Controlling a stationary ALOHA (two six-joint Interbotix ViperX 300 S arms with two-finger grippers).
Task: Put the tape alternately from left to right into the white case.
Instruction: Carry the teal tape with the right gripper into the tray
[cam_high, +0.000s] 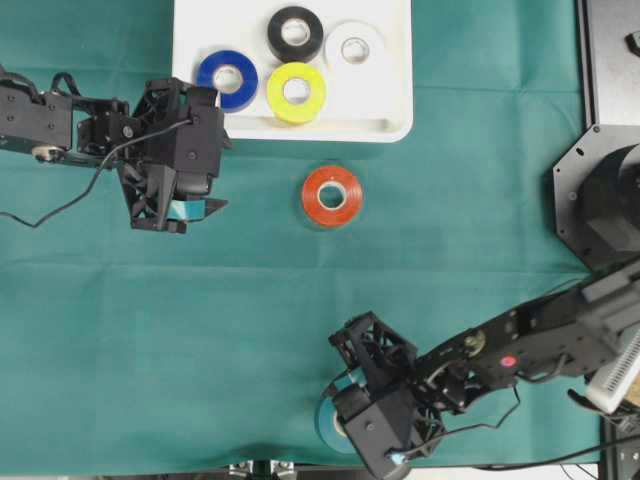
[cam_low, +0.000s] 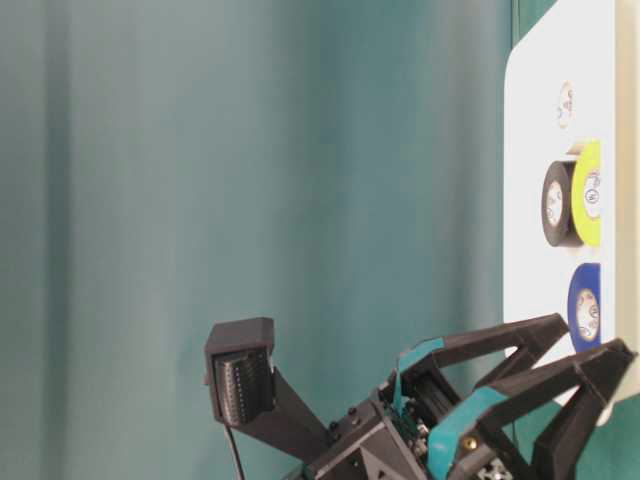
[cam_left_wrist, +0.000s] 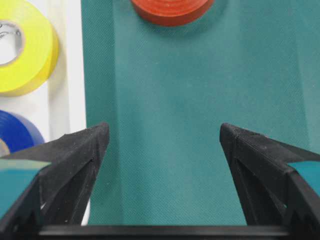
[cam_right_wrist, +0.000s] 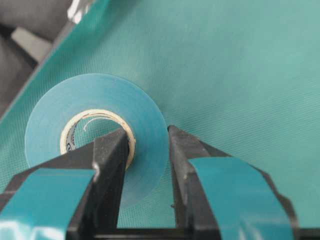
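Observation:
The white case (cam_high: 392, 100) lies at the top of the overhead view and holds blue (cam_high: 227, 79), yellow (cam_high: 296, 92), black (cam_high: 295, 34) and white (cam_high: 354, 45) tape rolls. A red roll (cam_high: 332, 196) lies flat on the green cloth just below the case. My left gripper (cam_high: 222, 152) stands open beside the case's lower left corner, nothing between its fingers (cam_left_wrist: 82, 150); the red roll (cam_left_wrist: 170, 10) is ahead of it. Near the front edge my right gripper (cam_right_wrist: 147, 150) is shut on the teal roll (cam_right_wrist: 95, 115), one finger inside the core, the other outside the ring.
The table's front edge (cam_right_wrist: 45, 55) runs just beyond the teal roll (cam_high: 322, 418). A grey equipment base (cam_high: 600, 200) stands at the right. Table-level view shows the case (cam_low: 530, 150) lying flat with rolls in it.

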